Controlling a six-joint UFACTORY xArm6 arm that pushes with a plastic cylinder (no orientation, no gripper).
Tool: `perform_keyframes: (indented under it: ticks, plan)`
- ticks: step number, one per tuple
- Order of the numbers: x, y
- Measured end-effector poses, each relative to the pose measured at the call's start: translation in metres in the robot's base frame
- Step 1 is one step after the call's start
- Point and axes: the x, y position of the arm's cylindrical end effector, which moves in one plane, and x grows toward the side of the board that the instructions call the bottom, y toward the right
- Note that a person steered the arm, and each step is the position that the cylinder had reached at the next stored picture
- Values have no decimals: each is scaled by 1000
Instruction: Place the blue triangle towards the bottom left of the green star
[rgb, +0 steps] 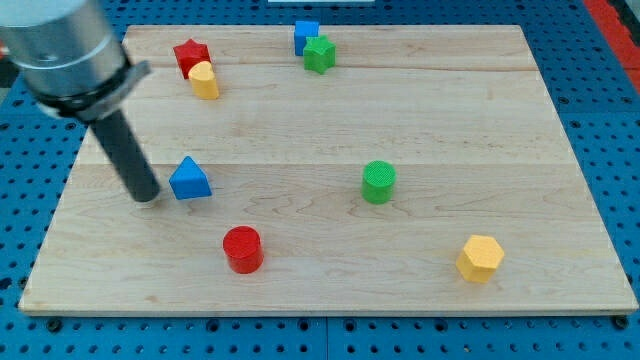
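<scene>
One push pending: tip just left of blue triangle, near bench left edge. No pincer fitted. Next, shove to the right, below-left of green star.

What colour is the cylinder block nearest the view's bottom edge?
Red, clearest in the camera view, the only one, below and right of the blue triangle.

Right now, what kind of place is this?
Probably a robot lab bench: a pale wooden board on a blue pegboard table, small blocks like the blue triangle, and my tip just left of it.
</scene>
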Motion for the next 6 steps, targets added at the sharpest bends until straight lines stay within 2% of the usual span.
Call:
perform_keyframes:
  ticks: [1,2,3,4,6]
  plan:
    - [-56,32]
    - [-47,41]
    - [-48,-84]
    - [-11,-92]
    - [-5,95]
